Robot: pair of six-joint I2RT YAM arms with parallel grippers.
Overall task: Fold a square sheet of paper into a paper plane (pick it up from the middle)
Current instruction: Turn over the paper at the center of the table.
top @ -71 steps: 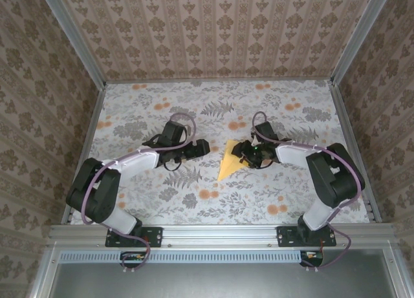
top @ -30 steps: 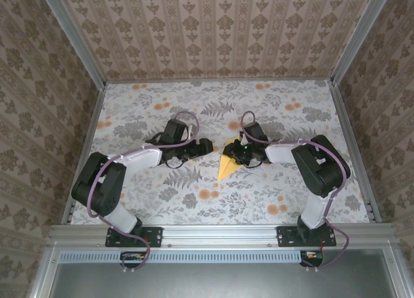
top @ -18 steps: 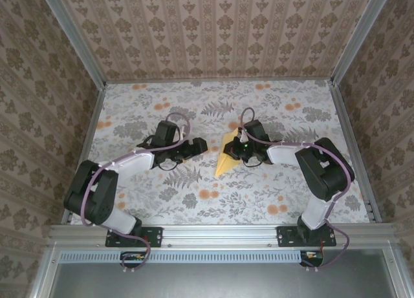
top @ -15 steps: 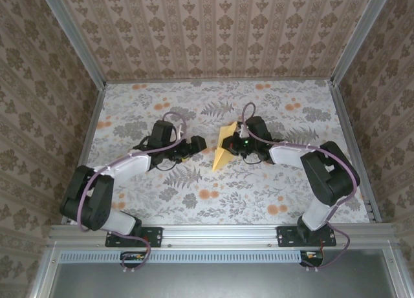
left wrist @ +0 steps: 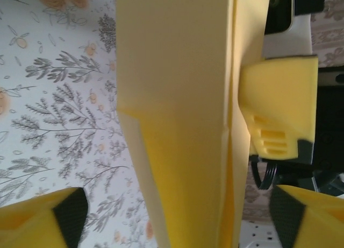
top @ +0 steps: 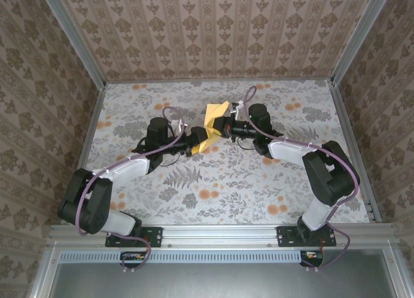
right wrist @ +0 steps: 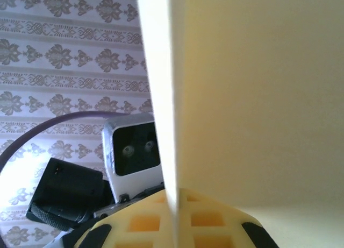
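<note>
**Inspector:** Left gripper (top: 196,144), state?
**Recorder:** Centre-left of the top view. Its fingers (left wrist: 45,222) stand wide, one on each side of the paper plane (top: 212,117); neither is seen pressing it.
**Inspector:** The plane's position?
**Recorder:** Upper centre, folded and creased, held up over the floral table (top: 194,194).
**Inspector:** Right gripper (top: 226,125)?
**Recorder:** Just right of the plane, clamped tight on the paper.

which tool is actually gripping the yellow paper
The right tool: its jaws are shut on the folded yellow paper plane; the left tool stands open around it.
</note>
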